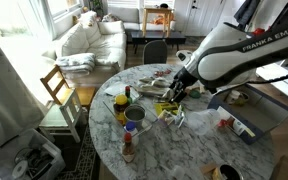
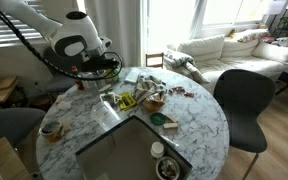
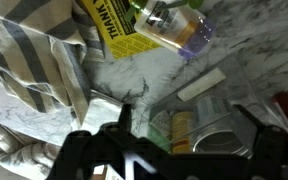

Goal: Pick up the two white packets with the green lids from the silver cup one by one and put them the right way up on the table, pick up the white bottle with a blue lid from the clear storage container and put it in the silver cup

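Observation:
My gripper [image 3: 184, 112] hangs open over the cluttered middle of the marble table [image 1: 199, 150], with nothing between its fingers; both exterior views show it there [image 1: 174, 93] [image 2: 111, 73]. Straight below it in the wrist view stands the clear storage container [image 3: 206, 112]. Inside are a round silver tin [image 3: 217, 141], a yellow-labelled bottle [image 3: 182, 131] and a white item with green [image 3: 157, 128]. The silver cup [image 1: 135, 114] stands beside a yellow bottle with a yellow cap [image 1: 121, 103], away from the gripper. I can make out the white bottle with a blue lid.
A yellow box [image 3: 124, 35], a purple bottle with a green cap [image 3: 179, 30] and a striped cloth [image 3: 34, 70] lie by the container. A blue-lidded tub [image 1: 131, 130] and red bottle [image 1: 129, 148] stand near the edge. A grey tray [image 2: 124, 150] and chairs [image 2: 244, 100] surround.

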Controlling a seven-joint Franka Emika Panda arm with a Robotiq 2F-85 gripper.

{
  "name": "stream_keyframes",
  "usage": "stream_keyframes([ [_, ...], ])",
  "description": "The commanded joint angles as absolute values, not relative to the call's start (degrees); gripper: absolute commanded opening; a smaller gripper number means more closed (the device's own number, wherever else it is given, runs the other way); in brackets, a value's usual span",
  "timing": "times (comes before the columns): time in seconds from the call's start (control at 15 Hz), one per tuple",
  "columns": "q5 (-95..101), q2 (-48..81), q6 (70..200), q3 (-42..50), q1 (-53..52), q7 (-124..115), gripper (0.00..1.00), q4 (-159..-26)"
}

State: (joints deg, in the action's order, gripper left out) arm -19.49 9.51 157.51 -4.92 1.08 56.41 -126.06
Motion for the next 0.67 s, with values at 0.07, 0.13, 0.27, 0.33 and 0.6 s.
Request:
stream_keyframes([
  [0.07,-28.32,14.11,147.82,-5.72,6.85,58.44,1.00,-117.49],
  [0.13,-28.33,15.56,144.99,-5.05,7.56,57.79,1.00,-115.42],
  [0.27,-29.16,19.07,137.03,-4.50,9.66,58.23,1.00,-110.66],
  [0.33,-30.14,21.01,132.70,-4.46,10.96,59.19,1.00,-108.16],
  [0.6,-28.67,28.38,120.62,-3.38,13.41,56.68,1.00,-100.58],
])
